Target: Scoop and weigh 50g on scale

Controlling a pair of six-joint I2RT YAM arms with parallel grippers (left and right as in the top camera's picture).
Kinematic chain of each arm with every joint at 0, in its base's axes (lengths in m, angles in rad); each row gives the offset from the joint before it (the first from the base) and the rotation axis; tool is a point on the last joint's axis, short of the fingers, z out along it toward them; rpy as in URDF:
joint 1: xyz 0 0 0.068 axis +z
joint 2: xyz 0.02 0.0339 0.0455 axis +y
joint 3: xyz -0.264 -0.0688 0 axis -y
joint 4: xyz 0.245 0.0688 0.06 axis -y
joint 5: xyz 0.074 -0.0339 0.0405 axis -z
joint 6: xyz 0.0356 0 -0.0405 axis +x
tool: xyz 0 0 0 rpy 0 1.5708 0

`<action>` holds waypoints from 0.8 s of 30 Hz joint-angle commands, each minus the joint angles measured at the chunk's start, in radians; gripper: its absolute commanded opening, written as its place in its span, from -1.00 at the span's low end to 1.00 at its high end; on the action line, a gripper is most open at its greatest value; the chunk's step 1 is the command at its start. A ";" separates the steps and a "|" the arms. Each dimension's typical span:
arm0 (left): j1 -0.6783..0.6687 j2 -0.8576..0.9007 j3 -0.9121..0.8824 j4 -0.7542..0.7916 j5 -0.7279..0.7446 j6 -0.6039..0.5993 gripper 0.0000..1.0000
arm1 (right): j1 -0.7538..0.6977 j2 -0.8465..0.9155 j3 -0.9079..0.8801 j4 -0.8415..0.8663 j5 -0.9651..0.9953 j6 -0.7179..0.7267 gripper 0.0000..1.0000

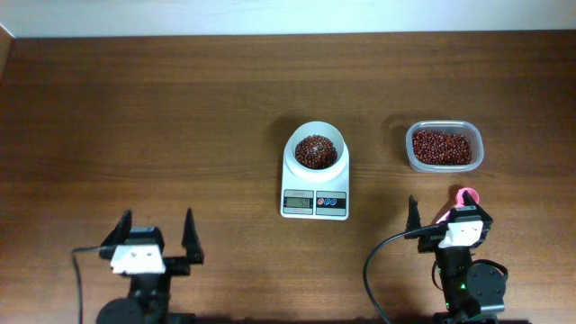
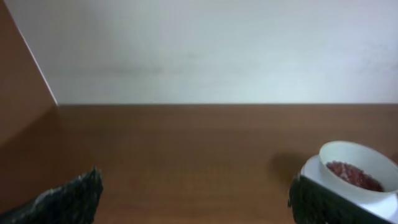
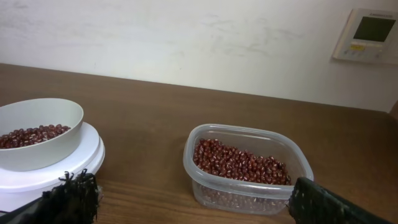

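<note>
Black fingers of the left gripper (image 1: 157, 223) stand spread wide and empty, high over the near edge of the wooden counter (image 1: 180, 99). The right gripper (image 1: 441, 210) is spread just as wide and also grips nothing. A small pink curved thing (image 1: 465, 194) shows at the tip of its right finger; what it is cannot be told.

The scale (image 1: 315, 184) sits mid-counter, ahead of both grippers and apart from each, nearer the right one, with its display and buttons facing the arms. A white bowl (image 1: 295, 142) stands on its platform and holds a heap of dark red-brown beans (image 1: 316, 151).

Right of the scale, just ahead of the right gripper, a clear plastic tub (image 1: 409, 153) holds a layer of the same kind of beans. Behind the tub in the right wrist view, a white wall panel (image 3: 372, 34) hangs on the pale wall.
</note>
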 commanded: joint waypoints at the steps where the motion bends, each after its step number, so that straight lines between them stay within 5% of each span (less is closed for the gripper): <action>1: 0.004 -0.004 -0.136 0.116 -0.013 -0.013 0.98 | 0.009 -0.010 -0.007 -0.006 -0.006 -0.007 0.98; 12: 0.005 -0.004 -0.446 0.496 -0.013 -0.013 0.98 | 0.009 -0.010 -0.007 -0.006 -0.006 -0.007 0.98; 24: 0.005 0.029 -0.453 0.458 0.064 0.002 0.98 | 0.009 -0.010 -0.007 -0.006 -0.006 -0.007 0.98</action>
